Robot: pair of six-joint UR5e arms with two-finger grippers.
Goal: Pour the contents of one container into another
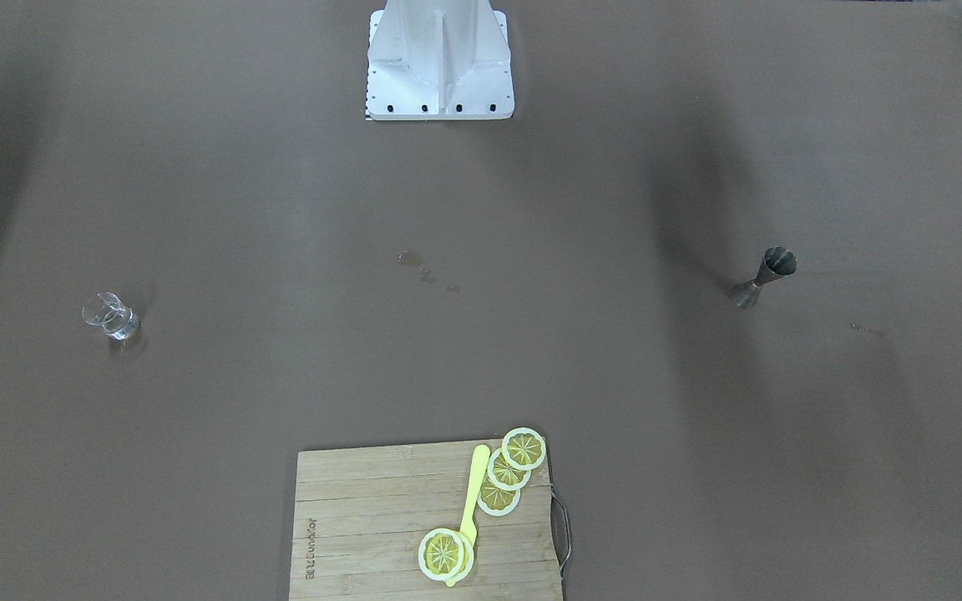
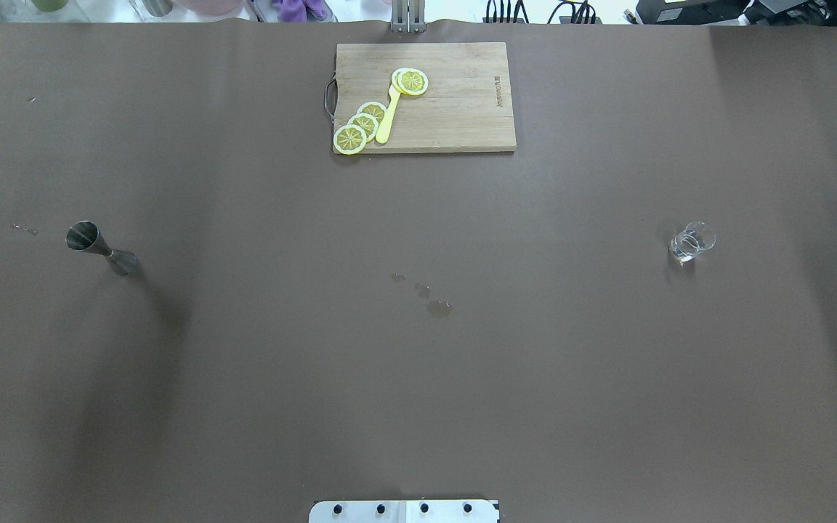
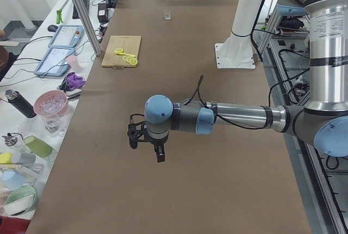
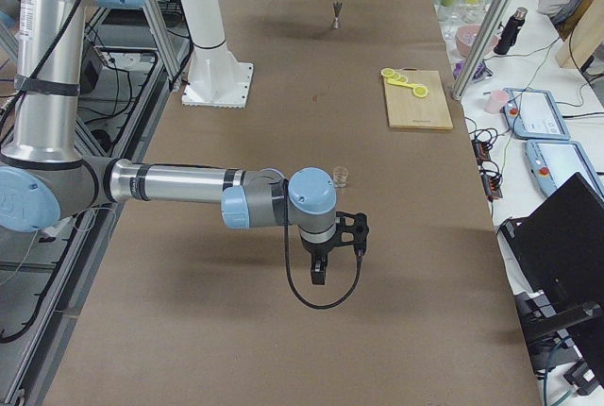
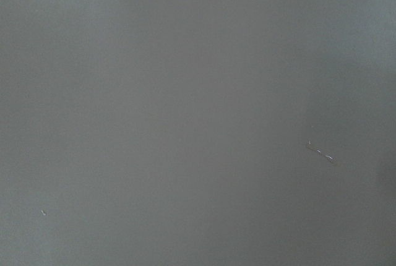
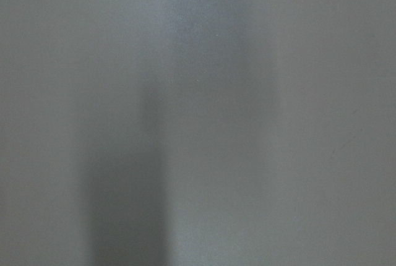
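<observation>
Item: pouring set on a brown desk point(image 2: 418, 399), nothing grasped yet. Glass cup point(image 2: 692, 242): small, clear, upright, apparently holding a little clear liquid, on the robot's right half of the desk; the way its lip faces is too small to tell. Jigger point(image 2: 101, 248): dark steel, hourglass-shaped, upright on one cone with its long axis vertical and its open mouth up, on the robot's left half. The two stand well apart, roughly on one line across the desk, with a few wet spots point(image 2: 439, 308) between them. Right tool point(image 4: 340, 260): hangs above bare desk out toward the robot's right end, fingers pointing down. The glass cup stands near it, just beyond its wrist on the side toward the desk's middle, so this arm is judged the nearer one for the pick. Left tool point(image 3: 145, 149): hangs likewise over the robot's left end, the nearer one to the jigger, which that side view does not show. Whether either tool is parted or closed cannot be told, since both appear in the side views alone and both wrist cameras show only bare surface. Also present: cutting board point(image 2: 462, 109) with lemon slices point(image 2: 360, 125) at the far edge, clear of the line between cup and jigger.
</observation>
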